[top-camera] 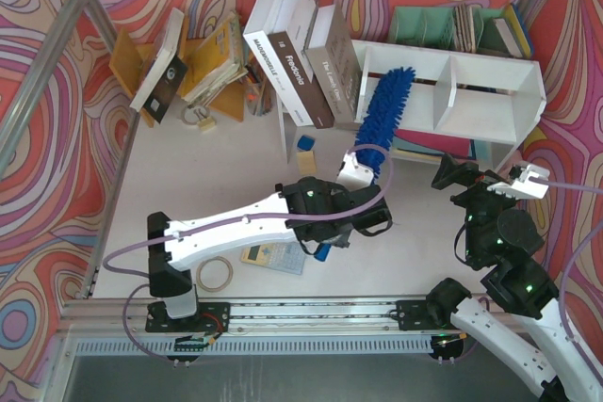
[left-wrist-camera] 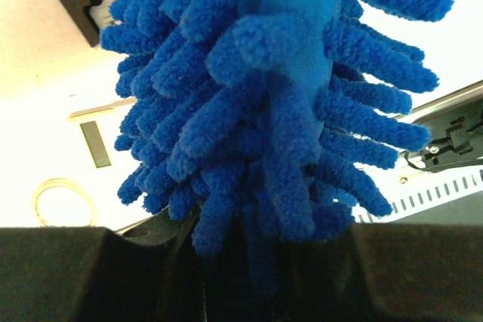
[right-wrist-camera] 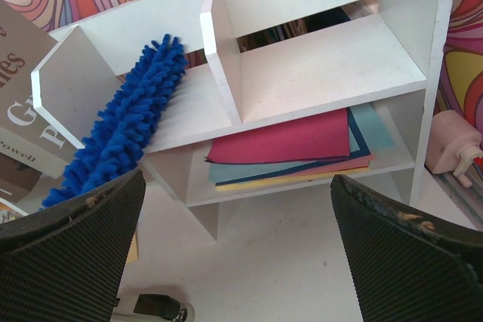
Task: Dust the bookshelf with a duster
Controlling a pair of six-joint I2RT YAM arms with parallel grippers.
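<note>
The white bookshelf (top-camera: 490, 91) stands at the back right, with one divider between two upper compartments. The duster (top-camera: 386, 105) leans with its fluffy blue head in the left upper compartment, reaching the top edge. My left gripper (top-camera: 363, 171) is shut on the duster at the head's lower end; the handle's blue end shows below the gripper. The left wrist view is filled with the duster (left-wrist-camera: 272, 96) rising from my left gripper (left-wrist-camera: 249, 262). My right gripper (top-camera: 452, 176) hangs open in front of the shelf's lower level. Its view shows the bookshelf (right-wrist-camera: 324, 65), the duster (right-wrist-camera: 121, 137) and nothing in the right gripper (right-wrist-camera: 238, 254).
Coloured paper sheets (right-wrist-camera: 294, 145) lie on the lower level, and a pink bottle (right-wrist-camera: 453, 145) stands to its right. Leaning books (top-camera: 301, 54) crowd the shelf's left end. Behind are an orange rack (top-camera: 151, 63) and a teal organiser (top-camera: 443, 25). A tape roll (top-camera: 214, 273) lies near the left base.
</note>
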